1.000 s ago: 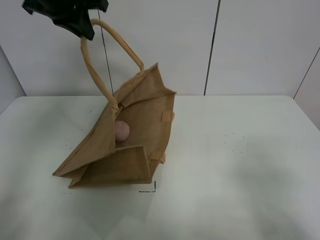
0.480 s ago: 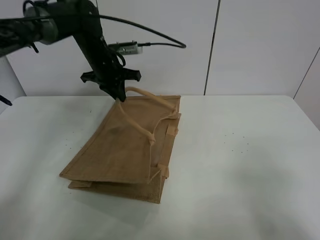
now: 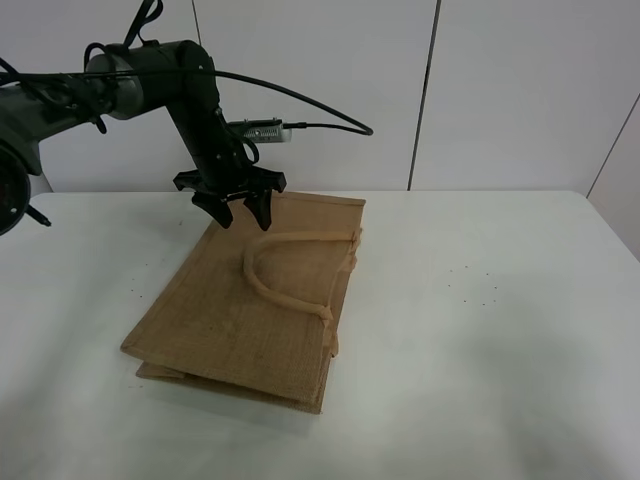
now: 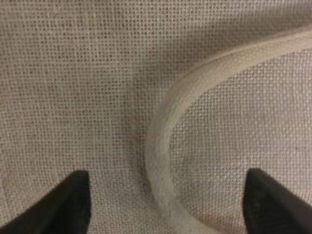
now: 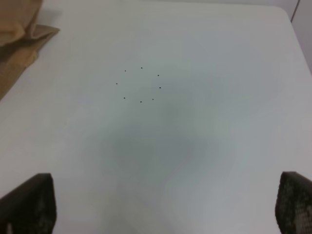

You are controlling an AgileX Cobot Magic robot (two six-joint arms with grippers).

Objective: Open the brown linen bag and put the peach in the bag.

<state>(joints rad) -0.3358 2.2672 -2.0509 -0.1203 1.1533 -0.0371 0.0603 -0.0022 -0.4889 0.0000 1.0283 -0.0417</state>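
Left pincer point(image 3: 241, 212) of mine hangs with its jaws spread wide and nothing between them, pointing down just above the far end of the bag point(image 3: 240, 310). In my left wrist view point(image 4: 165, 204) the two dark fingertips sit well apart over coarse weave, with one pale handle point(image 4: 161, 146) curving between them but not gripped.

My bag lies flat on the white table point(image 3: 480, 330), collapsed. Its long axis runs from the far edge under my left pincer down toward the near left, with the handled mouth edge along the side facing the middle of the table. One handle loop point(image 3: 285, 275) lies on top of the upper panel, arching toward the left.

I can't see the peach in any view; if it is inside, the folded cloth hides it. The bag's gussets show only as thin layers at the near edge.

My left arm point(image 3: 170, 90) reaches in from the left, elbow high, forearm dropping steeply to the wrist. My right pincer point(image 5: 161, 204) shows only two dark tips at the frame corners, wide apart over bare table, with a corner of the bag point(image 5: 19, 39) far off; that arm is out of the overhead view.
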